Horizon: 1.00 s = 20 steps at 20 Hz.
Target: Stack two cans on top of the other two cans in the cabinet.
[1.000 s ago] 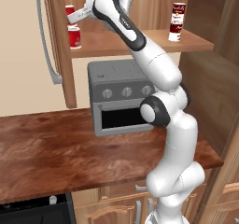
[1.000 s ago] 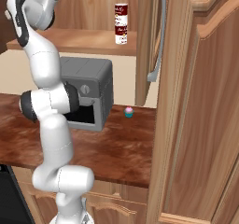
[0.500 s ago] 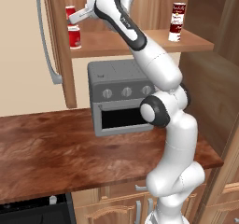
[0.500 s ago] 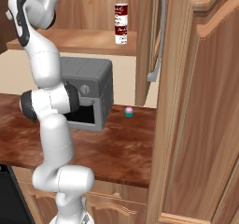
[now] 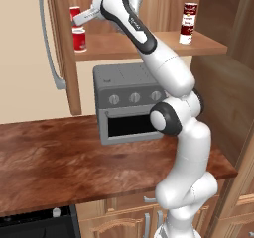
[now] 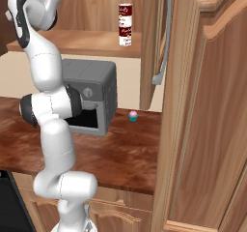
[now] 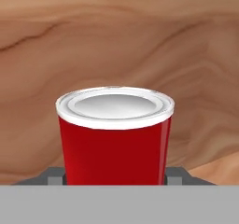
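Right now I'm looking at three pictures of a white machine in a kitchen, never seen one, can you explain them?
This is a white robot arm on a base, in a rendered kitchen. Two pictures come from cameras on that base, behind the arm to its left and right; the third looks along its gripper. The gripper is closed on a red can, held over another can on the cabinet shelf. Further along stand two more cans, stacked. Below, a grey toaster oven and a small cupcake sit on the wooden counter.

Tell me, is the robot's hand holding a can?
Yes. The gripper holds a red can by its sides, above another red can on the shelf.
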### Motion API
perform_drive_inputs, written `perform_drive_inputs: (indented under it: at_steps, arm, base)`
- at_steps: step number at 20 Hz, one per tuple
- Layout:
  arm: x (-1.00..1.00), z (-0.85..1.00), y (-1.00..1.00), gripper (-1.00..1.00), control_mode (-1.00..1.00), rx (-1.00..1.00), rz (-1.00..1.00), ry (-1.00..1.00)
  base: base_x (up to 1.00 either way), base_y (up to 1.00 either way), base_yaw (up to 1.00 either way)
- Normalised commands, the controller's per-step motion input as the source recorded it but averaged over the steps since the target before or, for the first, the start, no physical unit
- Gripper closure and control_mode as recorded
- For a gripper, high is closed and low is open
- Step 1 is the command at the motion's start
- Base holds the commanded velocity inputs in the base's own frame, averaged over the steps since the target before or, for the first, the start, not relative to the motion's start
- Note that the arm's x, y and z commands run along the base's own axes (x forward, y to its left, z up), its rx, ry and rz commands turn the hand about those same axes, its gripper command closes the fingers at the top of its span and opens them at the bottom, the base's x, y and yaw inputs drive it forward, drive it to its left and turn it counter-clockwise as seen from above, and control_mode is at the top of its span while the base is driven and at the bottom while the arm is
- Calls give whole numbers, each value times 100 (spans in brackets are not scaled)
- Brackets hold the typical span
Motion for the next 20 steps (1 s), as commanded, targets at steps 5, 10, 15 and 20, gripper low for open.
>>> perform_drive_inputs:
  at_steps: [5, 10, 15, 20]
  arm:
    - [0, 0, 5, 100, -100, 0, 0, -3]
    - [-3, 0, 0, 100, -100, 0, 0, 0]
    - [-4, 0, 0, 100, -100, 0, 0, 0]
    - [-9, 2, 0, 100, -100, 2, -2, 0]
  base:
    - [0, 0, 0]
    - [0, 0, 0]
    - [0, 0, 0]
    - [0, 0, 0]
